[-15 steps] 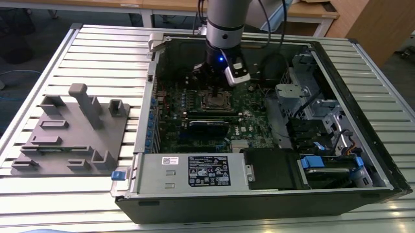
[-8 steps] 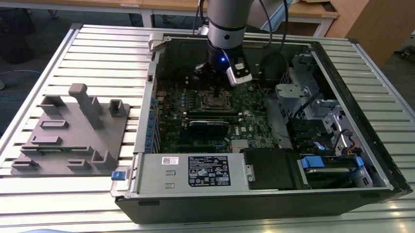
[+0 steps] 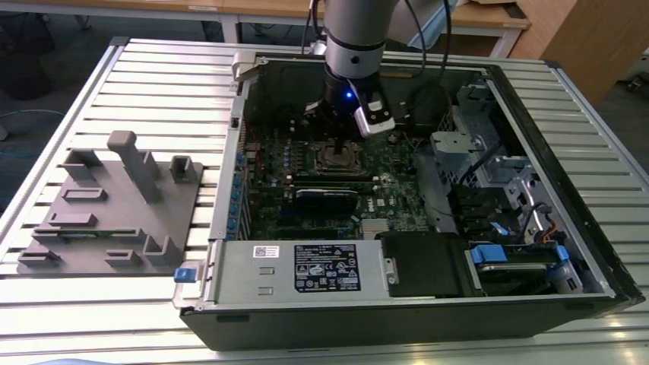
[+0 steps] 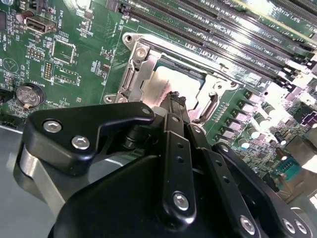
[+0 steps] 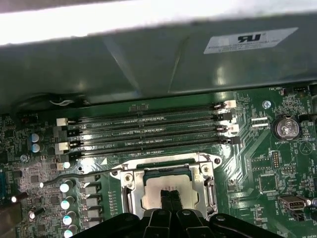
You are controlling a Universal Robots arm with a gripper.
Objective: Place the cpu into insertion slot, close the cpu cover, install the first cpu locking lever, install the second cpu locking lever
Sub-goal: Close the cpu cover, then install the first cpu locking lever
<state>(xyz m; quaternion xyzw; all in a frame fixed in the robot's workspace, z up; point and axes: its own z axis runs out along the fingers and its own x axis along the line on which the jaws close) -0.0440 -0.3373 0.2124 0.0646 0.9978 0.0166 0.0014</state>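
My gripper (image 3: 338,144) hangs inside the open computer case, right over the insertion slot (image 3: 335,158). In both wrist views its two black fingers are pressed together, their tips (image 4: 173,96) at the dull silver top of the cpu (image 4: 171,79), which lies in the slot. The silvery cpu cover (image 5: 130,192) lies flat around the cpu (image 5: 153,196), framing it. A thin metal locking lever (image 5: 79,174) stretches along the board beside the slot, and another curved lever (image 4: 210,106) runs along the cover's opposite side. The gripper (image 5: 170,194) holds nothing.
Long black memory slots (image 5: 148,129) run just beyond the socket, under the case wall (image 5: 148,59). A coin battery (image 5: 286,128) and capacitors (image 5: 65,203) stand nearby. Outside the case, a grey fixture (image 3: 112,205) sits on the slatted table; a power supply (image 3: 299,266) fills the case's near side.
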